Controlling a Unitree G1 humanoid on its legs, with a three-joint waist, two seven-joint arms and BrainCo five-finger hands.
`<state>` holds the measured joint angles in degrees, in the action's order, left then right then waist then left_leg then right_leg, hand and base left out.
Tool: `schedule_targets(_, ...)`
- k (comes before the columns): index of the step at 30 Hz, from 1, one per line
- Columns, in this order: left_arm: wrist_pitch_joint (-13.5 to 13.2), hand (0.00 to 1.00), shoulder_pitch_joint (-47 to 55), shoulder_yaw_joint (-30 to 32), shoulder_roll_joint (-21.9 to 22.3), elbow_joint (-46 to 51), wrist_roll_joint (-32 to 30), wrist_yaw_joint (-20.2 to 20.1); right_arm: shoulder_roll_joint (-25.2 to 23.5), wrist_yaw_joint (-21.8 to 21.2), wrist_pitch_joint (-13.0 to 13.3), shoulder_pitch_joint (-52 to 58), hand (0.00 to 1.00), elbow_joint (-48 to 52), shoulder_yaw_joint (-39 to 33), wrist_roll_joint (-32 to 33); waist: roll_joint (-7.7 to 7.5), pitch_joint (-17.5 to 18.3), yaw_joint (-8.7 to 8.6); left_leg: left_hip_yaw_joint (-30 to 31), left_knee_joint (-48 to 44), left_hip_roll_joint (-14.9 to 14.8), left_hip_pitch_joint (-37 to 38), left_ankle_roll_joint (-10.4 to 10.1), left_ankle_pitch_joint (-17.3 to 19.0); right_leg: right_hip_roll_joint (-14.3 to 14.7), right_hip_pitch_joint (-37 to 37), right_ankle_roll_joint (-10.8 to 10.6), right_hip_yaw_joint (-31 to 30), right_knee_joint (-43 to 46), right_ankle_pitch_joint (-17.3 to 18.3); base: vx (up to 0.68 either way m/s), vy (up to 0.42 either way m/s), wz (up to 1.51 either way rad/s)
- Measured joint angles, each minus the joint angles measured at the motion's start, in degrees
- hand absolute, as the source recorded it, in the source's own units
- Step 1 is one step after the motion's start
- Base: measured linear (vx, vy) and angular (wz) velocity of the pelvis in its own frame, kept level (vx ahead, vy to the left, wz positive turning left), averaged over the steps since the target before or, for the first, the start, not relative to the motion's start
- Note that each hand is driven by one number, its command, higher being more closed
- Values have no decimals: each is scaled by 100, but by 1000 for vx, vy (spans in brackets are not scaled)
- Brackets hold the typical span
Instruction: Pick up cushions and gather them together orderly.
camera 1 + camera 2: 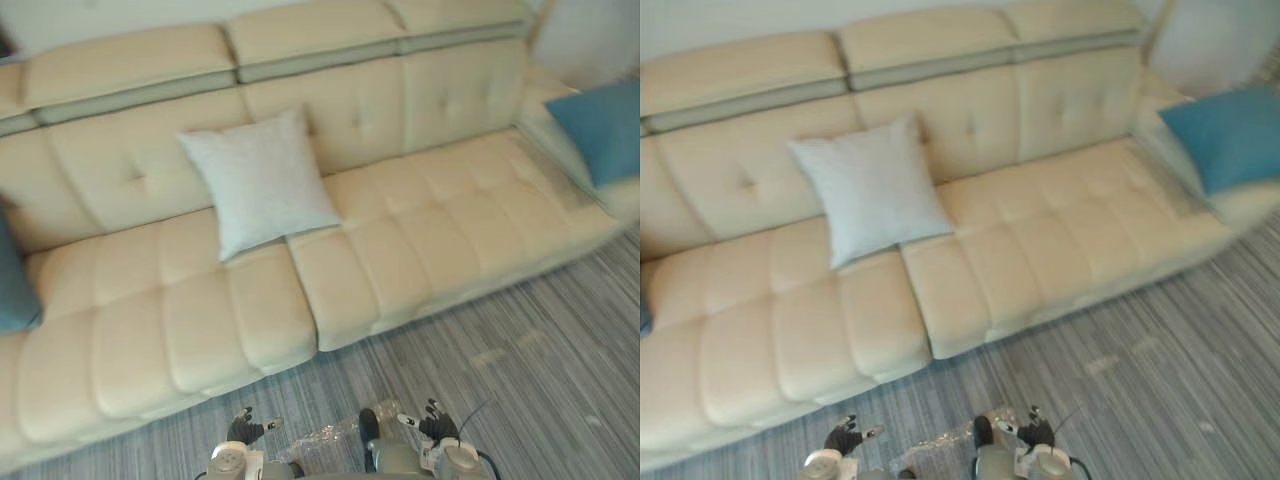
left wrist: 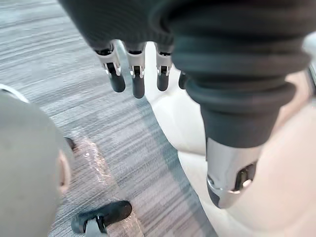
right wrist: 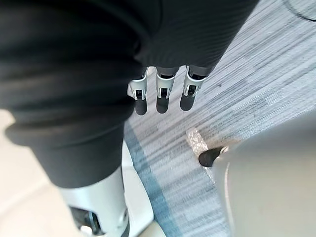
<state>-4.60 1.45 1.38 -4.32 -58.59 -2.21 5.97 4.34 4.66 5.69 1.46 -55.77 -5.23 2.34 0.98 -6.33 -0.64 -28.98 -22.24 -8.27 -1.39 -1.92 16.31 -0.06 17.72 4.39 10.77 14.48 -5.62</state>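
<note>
L hand hung low at the front, over the grey striped carpet. Its fingers were straight & loosely spread, thumb apart, nothing in it. R hand hung low on the other side, equally slack: fingers straight, pointing down at the carpet, holding nothing. Both hands were near the front edge of the long cream tufted leather sofa, not touching it.

Cushions, all on the sofa:
- Pale grey-white square fabric cushion stood tilted vs. the backrest, approx. mid-sofa. Its lower corner was over the seam betw. two seat sections.
- Teal-blue square cushion lay at the sofa's right end, propped up there, well apart from the pale one.
- 2nd teal-blue cushion was at the far left end, partly cut off by the view's edge.

No cushion touched another.
</note>
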Motion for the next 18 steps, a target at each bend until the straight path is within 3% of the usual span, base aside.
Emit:
schedule_targets(1, -2, 0, 0, -10, 9, 4, 1, 1, 50, 0, -9, -57, 0, 5, 36, -1, 55, -50, -32, -146, -68, -77, 163, 64, 9, -51, -18, 279, 563, 90, 226, -27, -111, -119)
schedule_targets(2, -2, 0, -59, -24, 9, 3, 1, -1, 98, 5, -50, -60, 0, 4, 5, 0, 67, -73, -109, -275, 32, -61, 301, 103, 75, -269, 43, 310, 1023, 496, 661, -21, -109, -76)
schedule_targets(4, -2, 0, -265, -25, -9, 6, -1, 3, 115, -7, -116, -143, 0, -5, -94, 1, 106, -146, -135, -496, 136, -180, 365, 83, 80, -708, 223, -75, 1427, 1043, 1134, 22, -131, -40)
schedule_targets(7, 0, 0, -349, -25, -123, 4, -3, 0, 123, -24, -122, -420, 0, 8, -121, -1, 158, -274, -121, -527, 103, -563, 438, -10, 40, -1063, 482, -388, 1397, 1102, 1197, 66, -196, -52)
schedule_targets(9, 5, 0, -341, -16, -249, -9, -5, 3, 125, -33, -121, -478, 0, 28, -114, -8, 59, -349, -76, -657, 92, -709, 717, -389, -53, -1408, 502, -482, 1342, 858, 912, 157, -312, -57)
schedule_targets(10, 2, 0, -342, -13, -320, -8, -6, 7, 124, -43, -123, -475, 0, 30, -89, -13, -75, -344, -64, -712, 86, -718, 874, -558, -56, -1548, 477, -409, 1350, 749, 677, 294, -501, -46)
schedule_targets(11, 0, 0, -336, -1, -457, -8, -8, 5, 119, -92, -124, -452, 0, 30, 37, -17, -316, -264, -40, -766, -56, -735, 1008, -789, 13, -1729, 415, -179, 1344, 751, 201, 277, -478, -53)
schedule_targets(12, -2, 0, -371, 36, -421, -33, -6, 23, 238, -125, -126, -459, 0, 18, 114, -28, -278, -270, -39, -772, -245, -952, 1037, -945, 85, -1577, 480, -445, 1309, 1005, 635, 329, -572, -63)
schedule_targets(13, -19, 0, -440, 49, -336, -27, -5, 12, 374, -143, -120, -563, 0, 42, 195, -90, -66, -278, -34, -722, -553, -1336, 903, -1070, -30, -1325, 670, -284, 1295, 1390, 886, 273, -463, -57)
schedule_targets(14, -20, 0, -507, 46, -259, -23, -3, 1, 457, -163, -123, -603, 0, 81, 222, -199, -55, -279, -101, -620, -815, -1456, 802, -1007, -269, -1265, 811, -175, 1272, 1686, 1209, 286, -447, -53)
schedule_targets(15, -11, 0, -522, 67, -149, -24, -2, 2, 521, -195, -125, -627, 0, 83, 215, -245, -37, -292, -122, -591, -1028, -1569, 764, -747, -514, -1189, 852, -64, 1232, 1872, 1403, 338, -459, -60)
schedule_targets(16, -9, 0, -478, 62, -18, -25, 1, -9, 564, -206, -126, -600, 0, 83, 205, -243, -17, -300, -132, -584, -1474, -1766, 734, -80, -1046, -1020, 707, 90, 1145, 1941, 1592, 310, -369, -66)
schedule_targets(17, -12, 0, -433, 34, 37, -26, 0, -13, 565, -205, -126, -555, 0, 84, 192, -239, -7, -316, -128, -471, -1822, -1897, 703, 175, -1287, -904, 504, 139, 1090, 1851, 1675, 374, -419, -74)
schedule_targets(18, -17, 0, -360, -58, 123, -13, 0, -33, 544, -203, -121, -441, 0, 85, 181, -236, 6, -331, -144, 11, -2593, -1916, 511, 124, -1086, -726, 107, 228, 1027, 1682, 1753, 331, -367, -62)
